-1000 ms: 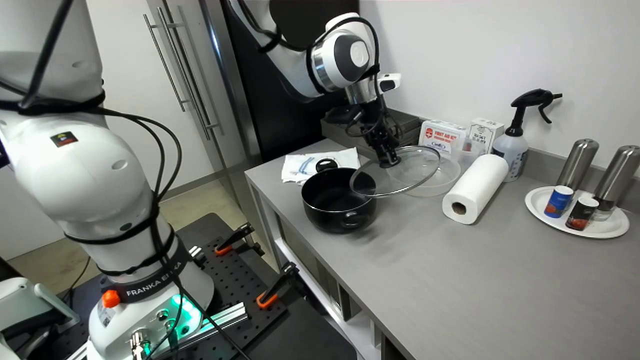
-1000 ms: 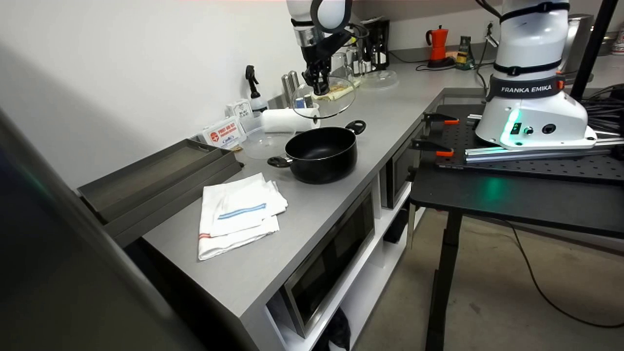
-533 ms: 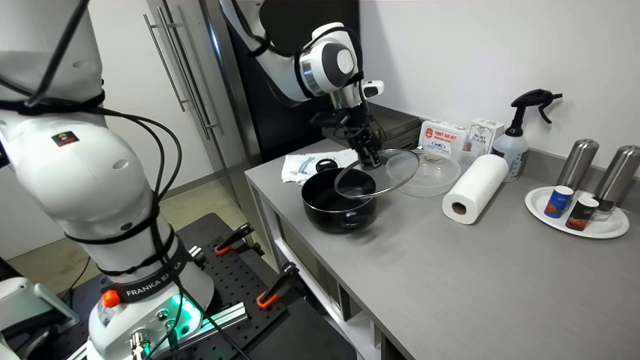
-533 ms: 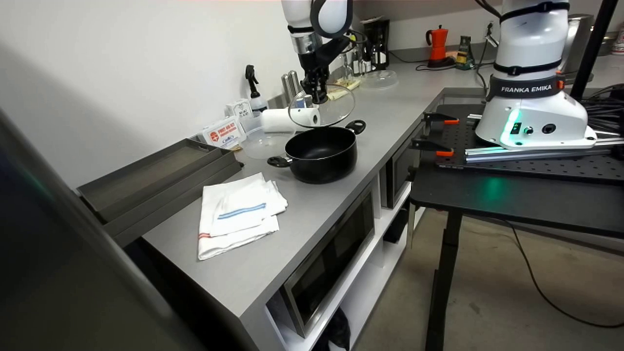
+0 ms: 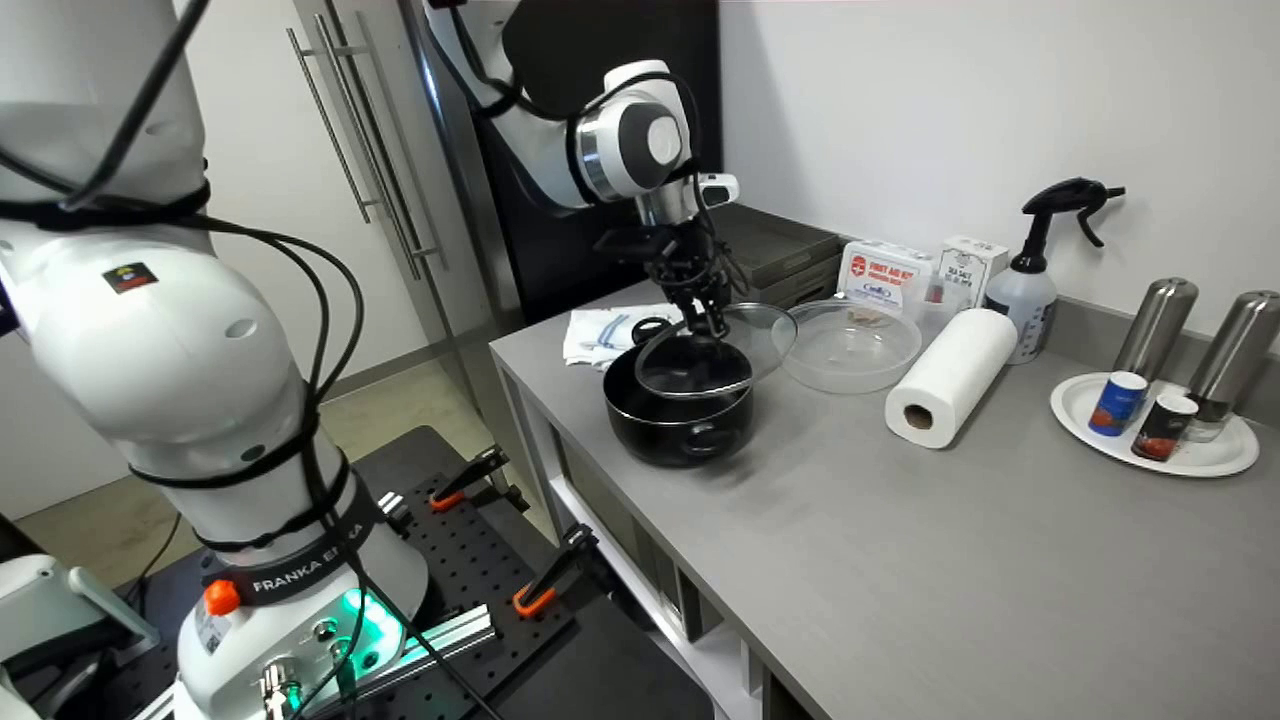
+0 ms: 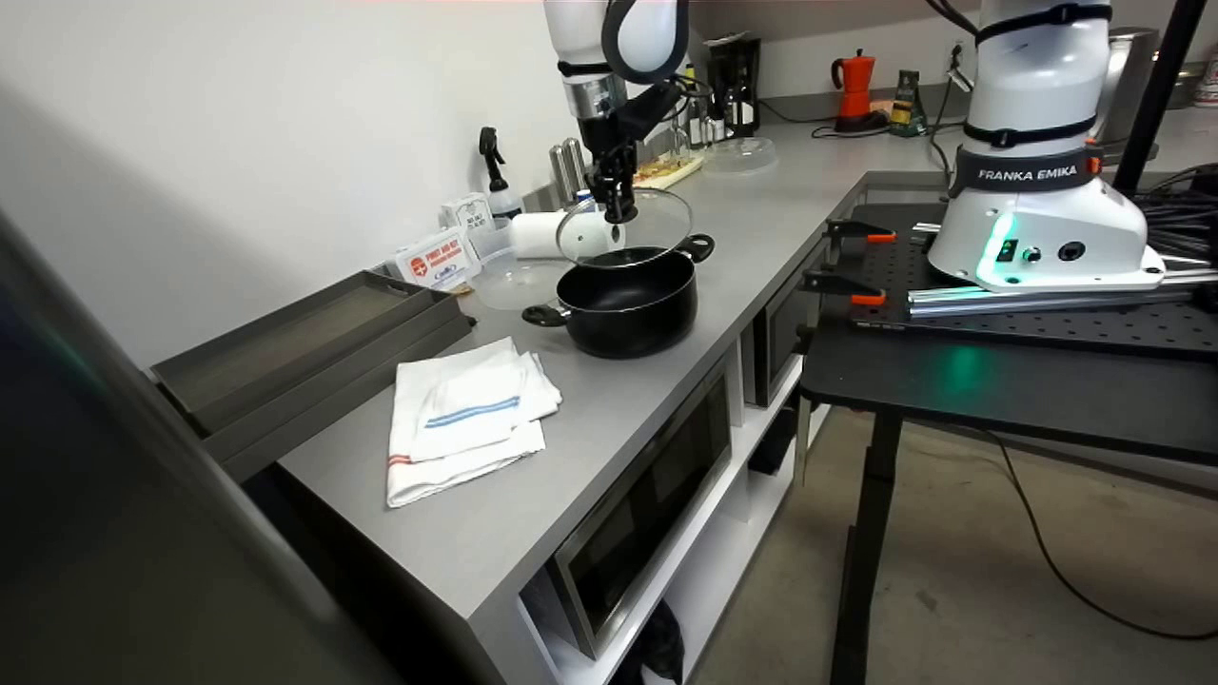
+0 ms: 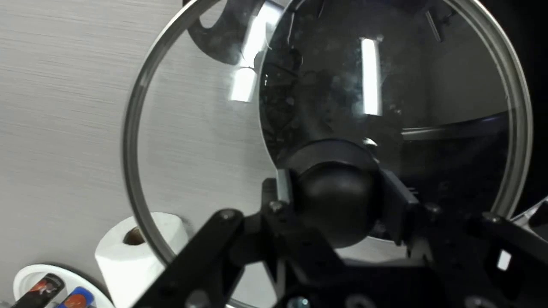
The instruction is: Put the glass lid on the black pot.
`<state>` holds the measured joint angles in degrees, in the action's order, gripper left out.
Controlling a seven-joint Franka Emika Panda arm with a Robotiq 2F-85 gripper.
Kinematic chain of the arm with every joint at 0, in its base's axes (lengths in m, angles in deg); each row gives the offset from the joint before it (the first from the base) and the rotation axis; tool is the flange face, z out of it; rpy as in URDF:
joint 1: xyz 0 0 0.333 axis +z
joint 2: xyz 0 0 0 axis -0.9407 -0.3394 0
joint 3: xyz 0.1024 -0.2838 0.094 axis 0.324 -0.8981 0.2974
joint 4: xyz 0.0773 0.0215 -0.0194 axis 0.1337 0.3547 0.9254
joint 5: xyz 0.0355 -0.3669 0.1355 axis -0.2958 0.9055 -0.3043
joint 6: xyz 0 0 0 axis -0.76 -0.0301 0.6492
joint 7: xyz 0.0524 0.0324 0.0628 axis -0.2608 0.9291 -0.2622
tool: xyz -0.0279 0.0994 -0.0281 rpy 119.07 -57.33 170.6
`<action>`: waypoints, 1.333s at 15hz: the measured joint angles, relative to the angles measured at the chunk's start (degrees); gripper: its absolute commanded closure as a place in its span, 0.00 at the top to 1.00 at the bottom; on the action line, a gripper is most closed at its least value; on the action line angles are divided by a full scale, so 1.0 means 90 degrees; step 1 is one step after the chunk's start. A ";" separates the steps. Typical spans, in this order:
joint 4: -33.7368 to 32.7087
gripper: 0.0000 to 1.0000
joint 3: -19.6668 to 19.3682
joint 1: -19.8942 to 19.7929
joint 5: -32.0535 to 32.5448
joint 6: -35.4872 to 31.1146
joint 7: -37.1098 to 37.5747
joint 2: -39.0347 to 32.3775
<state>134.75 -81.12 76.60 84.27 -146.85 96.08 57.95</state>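
The glass lid (image 5: 762, 350) hangs tilted above the black pot (image 5: 675, 432), held by its dark centre knob (image 7: 338, 201). My gripper (image 5: 708, 325) is shut on that knob; its fingers (image 7: 338, 192) lie on either side of it. In an exterior view the lid (image 6: 657, 228) is over the far part of the pot (image 6: 633, 328), under my gripper (image 6: 620, 211). The lid's lower edge looks close to the pot's rim; I cannot tell whether they touch. In the wrist view the pot (image 7: 325, 94) shows through the right part of the lid (image 7: 192, 141), off centre.
A clear shallow dish (image 5: 850, 350) and a paper towel roll (image 5: 950, 375) are beside the pot. A folded towel (image 6: 476, 419) and grey trays (image 6: 314, 352) lie on the other side. A first aid box (image 5: 885, 272) and spray bottle (image 5: 1022, 290) stand by the wall.
My gripper and the lid have moved left and lower in an exterior view, so the lid covers more of the pot. The pot has not moved. The gripper stays shut on the knob.
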 measured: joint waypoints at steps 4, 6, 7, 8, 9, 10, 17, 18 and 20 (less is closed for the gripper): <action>0.0050 0.26 0.0209 -0.0035 -0.0588 -0.0022 -0.0636 0.0000; 0.0055 0.26 0.0307 -0.0074 -0.0889 -0.0022 -0.0975 -0.0002; 0.0055 0.26 0.0355 -0.0100 -0.1037 -0.0022 -0.1139 -0.0006; 0.0055 0.26 0.0396 -0.0125 -0.1171 -0.0022 -0.1281 -0.0011; 0.0055 0.26 0.0433 -0.0154 -0.1290 -0.0022 -0.1412 -0.0019; 0.0055 0.26 0.0462 -0.0180 -0.1400 -0.0023 -0.1523 -0.0031; 0.0036 0.26 0.0500 -0.0258 -0.1647 -0.0096 -0.1838 -0.0321; 0.0027 0.26 0.0502 -0.0256 -0.1647 -0.0124 -0.1838 -0.0384; 0.0007 0.26 0.0504 -0.0242 -0.1647 -0.0177 -0.1838 -0.0507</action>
<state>134.82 -76.59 74.41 69.45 -148.44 79.54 53.39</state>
